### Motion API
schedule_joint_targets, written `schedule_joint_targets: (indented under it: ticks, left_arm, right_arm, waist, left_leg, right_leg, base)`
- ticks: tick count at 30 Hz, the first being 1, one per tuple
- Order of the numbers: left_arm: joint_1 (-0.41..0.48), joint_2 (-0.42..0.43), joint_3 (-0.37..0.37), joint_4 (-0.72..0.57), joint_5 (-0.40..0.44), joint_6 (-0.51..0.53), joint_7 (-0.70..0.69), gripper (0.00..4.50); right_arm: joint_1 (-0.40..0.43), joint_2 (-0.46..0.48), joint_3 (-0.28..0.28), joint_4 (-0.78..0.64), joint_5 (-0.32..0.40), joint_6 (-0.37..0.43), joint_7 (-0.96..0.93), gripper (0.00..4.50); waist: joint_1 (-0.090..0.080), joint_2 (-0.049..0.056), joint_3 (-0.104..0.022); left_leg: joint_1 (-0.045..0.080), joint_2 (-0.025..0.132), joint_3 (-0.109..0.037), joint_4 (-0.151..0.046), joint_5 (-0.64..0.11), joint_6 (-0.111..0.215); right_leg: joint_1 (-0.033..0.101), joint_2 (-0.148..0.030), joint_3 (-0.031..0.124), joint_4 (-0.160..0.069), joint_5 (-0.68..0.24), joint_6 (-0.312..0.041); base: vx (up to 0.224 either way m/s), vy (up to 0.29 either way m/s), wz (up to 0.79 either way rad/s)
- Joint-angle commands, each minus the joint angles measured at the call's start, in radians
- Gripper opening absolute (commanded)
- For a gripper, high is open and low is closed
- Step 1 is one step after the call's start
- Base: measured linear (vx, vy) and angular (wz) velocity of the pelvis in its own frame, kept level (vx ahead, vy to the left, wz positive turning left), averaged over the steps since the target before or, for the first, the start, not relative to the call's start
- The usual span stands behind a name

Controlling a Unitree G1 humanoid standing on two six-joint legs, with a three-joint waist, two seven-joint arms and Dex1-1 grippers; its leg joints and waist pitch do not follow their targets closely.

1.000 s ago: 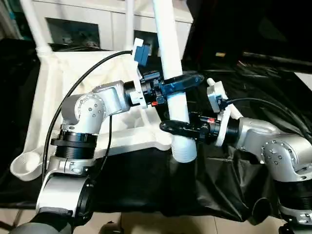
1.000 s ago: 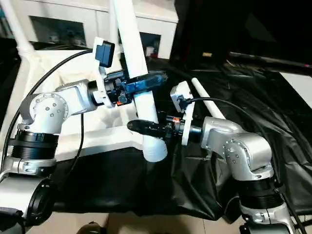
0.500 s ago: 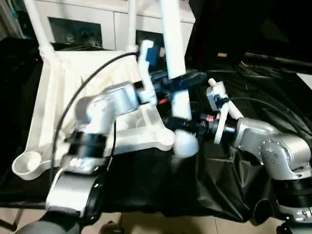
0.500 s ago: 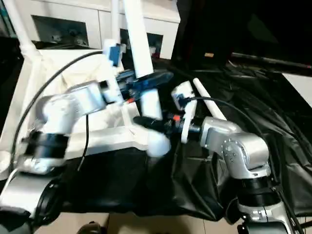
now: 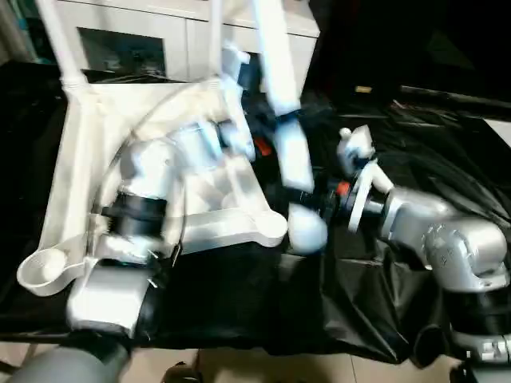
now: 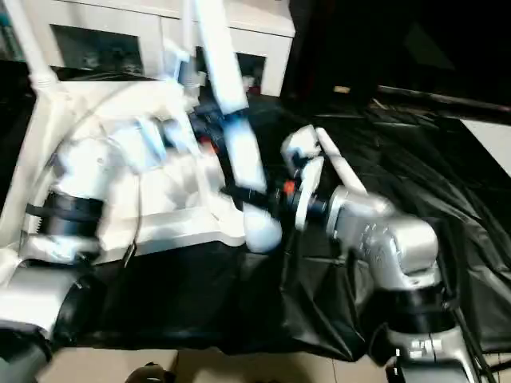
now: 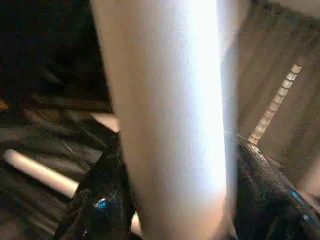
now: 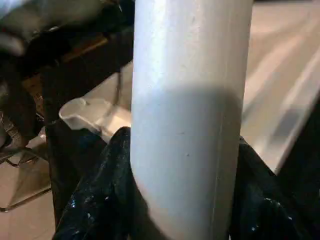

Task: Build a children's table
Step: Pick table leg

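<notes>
The children's table top [image 5: 80, 159] lies upside down on the black cloth, ribbed side up, with two white legs [image 5: 56, 40] standing in its far corners. A third white leg [image 5: 275, 72] is held tilted just beyond the top's near right corner socket [image 5: 270, 227]. My left gripper [image 5: 275, 128] is open around this leg higher up, its fingers [image 7: 100, 200] on either side of the tube [image 7: 170, 115]. My right gripper [image 5: 313, 199] is shut on it near the lower end [image 8: 187, 115]. The near left socket [image 5: 40, 267] holds nothing.
Another white leg [image 6: 339, 167] lies loose on the black cloth behind my right arm. A white cabinet with glass doors [image 5: 128, 48] stands behind the work table. The cloth's front edge drops off close below the table top.
My left arm has swung and the held leg has tilted further, its lower end rising slightly while staying beside the near right corner. Only my right gripper keeps its hold.
</notes>
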Motion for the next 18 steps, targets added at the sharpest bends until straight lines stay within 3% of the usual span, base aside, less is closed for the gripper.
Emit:
schedule_joint_targets:
  ticks: [1, 6, 9, 12, 18]
  left_arm:
    - [-0.019, -0.014, -0.005, 0.013, 0.023, -0.04, 0.021, 2.89]
    - [-0.036, -0.006, 0.005, 0.041, 0.03, -0.069, 0.019, 2.92]
    - [-0.032, -0.008, 0.008, 0.033, 0.01, -0.021, 0.003, 2.63]
    - [-0.009, -0.006, -0.023, 0.008, 0.004, 0.007, -0.035, 2.5]
    - [-0.014, -0.011, -0.013, 0.014, -0.009, 0.01, -0.041, 1.95]
  right_arm:
    - [-0.012, -0.015, -0.002, -0.008, -0.007, -0.004, -0.001, 1.85]
    - [-0.011, -0.014, -0.001, -0.008, -0.008, -0.006, -0.003, 1.85]
    - [-0.011, -0.014, -0.002, -0.008, -0.01, -0.006, -0.002, 1.85]
    - [-0.013, -0.013, -0.001, -0.007, -0.01, -0.006, -0.001, 1.85]
    - [-0.018, -0.014, 0.004, -0.005, -0.028, -0.033, -0.005, 1.85]
  waist:
    - [0.001, 0.008, -0.084]
    - [0.005, 0.009, -0.085]
    - [0.004, 0.009, -0.085]
    - [0.003, 0.008, -0.083]
    - [0.003, 0.007, -0.082]
  left_leg:
    - [0.02, 0.032, -0.012, -0.071, -0.205, -0.043]
    - [0.019, 0.032, -0.012, -0.071, -0.186, -0.043]
    - [0.018, 0.032, -0.011, -0.07, -0.182, -0.043]
    - [0.018, 0.032, -0.011, -0.07, -0.185, -0.04]
    - [0.018, 0.032, -0.011, -0.07, -0.193, -0.042]
  right_leg:
    - [0.061, -0.069, 0.04, -0.074, -0.301, -0.102]
    - [0.06, -0.068, 0.041, -0.067, -0.261, -0.119]
    - [0.061, -0.069, 0.041, -0.063, -0.241, -0.137]
    - [0.06, -0.071, 0.041, -0.066, -0.262, -0.137]
    - [0.06, -0.071, 0.041, -0.068, -0.278, -0.132]
  base:
    - [0.0, 0.0, 0.0]
    - [0.0, 0.0, 0.0]
    - [0.0, 0.0, 0.0]
    - [0.0, 0.0, 0.0]
    - [0.0, 0.0, 0.0]
